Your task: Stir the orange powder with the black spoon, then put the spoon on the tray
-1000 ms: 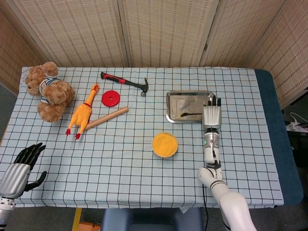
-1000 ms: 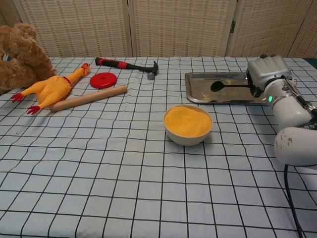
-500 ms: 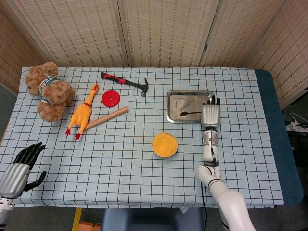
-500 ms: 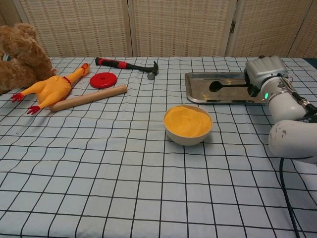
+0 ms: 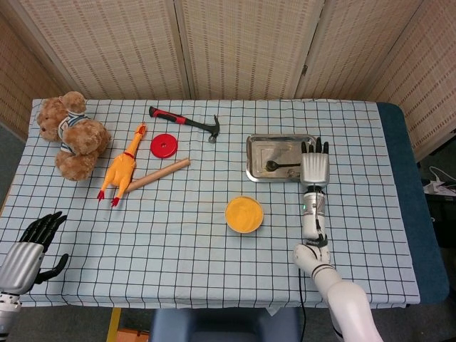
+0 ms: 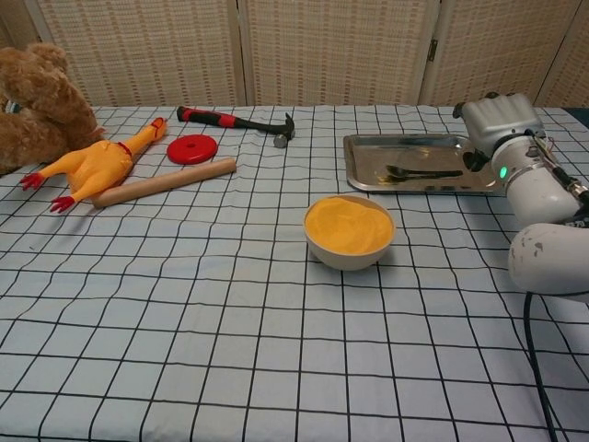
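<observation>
- Two hands show: the left hand (image 5: 32, 246) sits at the lower left of the head view, fingers spread and holding nothing, well apart from everything on the cloth.
- At upper left a teddy bear (image 5: 70, 135) lies by a rubber chicken (image 5: 121, 169), a wooden rolling pin (image 5: 158, 174), a red disc (image 5: 164, 147) and a hammer (image 5: 185, 121).
- At the centre the bowl of orange powder (image 5: 244, 214) stands alone, its surface level and with no spoon in it.
- Right of centre the black spoon (image 6: 423, 172) now lies flat in the metal tray (image 6: 363, 147); half a second ago its handle was raised at the right hand's fingertips, so it has just been let go.
- The right hand (image 5: 314, 165) hangs over the tray's right edge with fingers straightened and apart, no longer touching the spoon.
- I judge the placing step done, so the task looks essentially complete; only drawing the arm back seems left.
- The surface is a table under a pale blue cloth (image 5: 178, 249) with a black grid, lightly wrinkled; woven screen panels (image 5: 235, 43) close off the top of the frame.
</observation>
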`<state>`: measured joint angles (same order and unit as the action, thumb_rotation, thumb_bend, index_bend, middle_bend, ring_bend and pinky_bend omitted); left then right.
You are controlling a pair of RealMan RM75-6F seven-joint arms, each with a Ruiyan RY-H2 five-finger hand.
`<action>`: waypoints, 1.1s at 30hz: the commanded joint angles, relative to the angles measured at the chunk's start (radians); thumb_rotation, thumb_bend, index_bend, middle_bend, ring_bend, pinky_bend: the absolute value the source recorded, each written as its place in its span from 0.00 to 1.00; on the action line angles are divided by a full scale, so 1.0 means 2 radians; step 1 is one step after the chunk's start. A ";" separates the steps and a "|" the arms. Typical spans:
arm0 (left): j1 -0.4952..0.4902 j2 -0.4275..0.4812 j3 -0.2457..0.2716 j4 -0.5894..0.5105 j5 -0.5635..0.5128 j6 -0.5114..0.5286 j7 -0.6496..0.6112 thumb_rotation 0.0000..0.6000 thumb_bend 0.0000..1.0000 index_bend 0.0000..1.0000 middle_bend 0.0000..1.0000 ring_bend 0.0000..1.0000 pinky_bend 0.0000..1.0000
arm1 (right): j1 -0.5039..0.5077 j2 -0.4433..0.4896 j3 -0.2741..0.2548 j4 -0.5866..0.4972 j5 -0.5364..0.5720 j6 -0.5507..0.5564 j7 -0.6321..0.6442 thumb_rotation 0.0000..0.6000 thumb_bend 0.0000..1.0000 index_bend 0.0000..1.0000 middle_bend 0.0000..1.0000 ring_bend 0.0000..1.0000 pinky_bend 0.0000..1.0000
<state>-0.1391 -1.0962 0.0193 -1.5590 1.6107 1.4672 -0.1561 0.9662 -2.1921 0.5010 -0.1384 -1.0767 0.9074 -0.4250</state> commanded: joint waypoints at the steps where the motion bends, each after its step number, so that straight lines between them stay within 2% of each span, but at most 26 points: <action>1: 0.000 0.000 0.000 0.000 0.000 0.001 0.000 1.00 0.42 0.05 0.01 0.00 0.10 | -0.012 0.006 -0.012 -0.013 -0.012 0.022 0.021 1.00 0.39 0.15 0.26 0.05 0.13; 3: 0.002 -0.001 -0.002 0.001 0.000 0.005 0.003 1.00 0.42 0.05 0.01 0.00 0.10 | -0.062 0.027 -0.056 -0.064 -0.056 0.090 0.075 1.00 0.39 0.11 0.21 0.03 0.11; 4: 0.002 -0.002 -0.002 0.002 0.000 0.005 0.005 1.00 0.42 0.04 0.01 0.00 0.10 | -0.081 0.040 -0.069 -0.091 -0.070 0.110 0.087 1.00 0.39 0.07 0.17 0.01 0.08; 6: 0.002 -0.003 -0.001 0.002 0.001 0.006 0.008 1.00 0.42 0.03 0.01 0.00 0.10 | -0.125 0.082 -0.100 -0.177 -0.098 0.159 0.098 1.00 0.37 0.04 0.12 0.00 0.05; 8: 0.002 -0.003 -0.001 0.001 0.002 0.006 0.010 1.00 0.42 0.02 0.01 0.00 0.10 | -0.164 0.133 -0.121 -0.281 -0.117 0.198 0.091 1.00 0.35 0.03 0.09 0.00 0.03; 9: 0.002 -0.004 -0.001 0.001 0.002 0.006 0.012 1.00 0.42 0.02 0.01 0.00 0.10 | -0.189 0.172 -0.134 -0.362 -0.126 0.218 0.079 1.00 0.35 0.03 0.08 0.00 0.03; 12: 0.003 -0.005 -0.001 0.000 0.002 0.007 0.018 1.00 0.42 0.02 0.01 0.00 0.10 | -0.240 0.271 -0.162 -0.558 -0.136 0.248 0.035 1.00 0.34 0.03 0.07 0.00 0.03; 14: 0.003 -0.006 -0.002 -0.001 0.001 0.008 0.023 1.00 0.42 0.02 0.01 0.00 0.10 | -0.267 0.327 -0.183 -0.661 -0.140 0.260 0.013 1.00 0.34 0.03 0.07 0.00 0.02; 17: 0.005 -0.008 -0.003 -0.003 -0.001 0.010 0.031 1.00 0.42 0.02 0.01 0.00 0.10 | -0.298 0.385 -0.212 -0.752 -0.147 0.272 -0.005 1.00 0.34 0.03 0.07 0.00 0.02; 21: 0.006 -0.013 -0.004 -0.001 0.001 0.013 0.041 1.00 0.42 0.00 0.01 0.00 0.10 | -0.339 0.432 -0.253 -0.812 -0.164 0.294 -0.005 1.00 0.34 0.03 0.06 0.00 0.00; 25: 0.010 -0.018 -0.005 -0.005 -0.001 0.019 0.065 1.00 0.42 0.00 0.01 0.00 0.10 | -0.381 0.440 -0.281 -0.808 -0.194 0.339 0.003 1.00 0.35 0.03 0.05 0.00 0.00; 29: 0.010 -0.027 -0.005 0.001 0.003 0.022 0.076 1.00 0.42 0.00 0.00 0.00 0.10 | -0.418 0.426 -0.284 -0.778 -0.210 0.387 0.020 1.00 0.35 0.03 0.04 0.00 0.00; 33: 0.010 -0.033 -0.005 0.006 0.008 0.026 0.083 1.00 0.42 0.00 0.00 0.00 0.09 | -0.431 0.421 -0.271 -0.758 -0.211 0.399 0.035 1.00 0.35 0.03 0.04 0.00 0.00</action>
<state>-0.1188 -1.1583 0.0098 -1.5498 1.6245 1.5162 0.0065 0.1408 -1.3386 -0.0394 -1.6861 -1.4751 1.6855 -0.3771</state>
